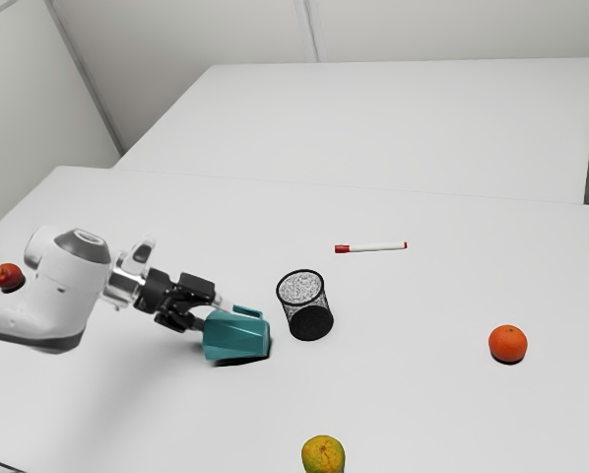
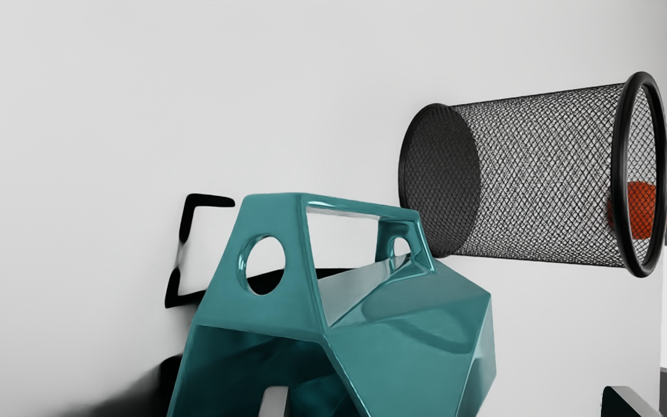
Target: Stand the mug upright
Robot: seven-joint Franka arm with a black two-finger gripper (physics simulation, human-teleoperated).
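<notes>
Nearest the exterior camera sits a yellow-green fruit (image 1: 323, 454) on the white table (image 1: 423, 404), at the view's bottom edge. Farther in, we see the teal mug (image 1: 236, 336) over on its side, not upright, its mouth toward our gripper (image 1: 221, 317) and its base toward the exterior view's right. Its handle (image 2: 275, 220) (an angular one, with round holes through it) is on the side away from the exterior camera.

Our gripper stands wide. In the wrist view one finger (image 2: 274, 401) reaches into the mug's mouth, while the other is outside, with a gap between it and the mug's wall, so we have no grip on it. Whether the inner finger touches the mug, we cannot tell.

Near the mug's base end, a black mesh cup (image 1: 305, 305) stands upright. Beyond it lies a white marker (image 1: 371, 247) with a red cap. Well apart, toward the exterior view's right, is an orange (image 1: 507, 344); a red fruit (image 1: 10, 276) rests beside our arm (image 1: 63, 286) at the exterior view's left.
</notes>
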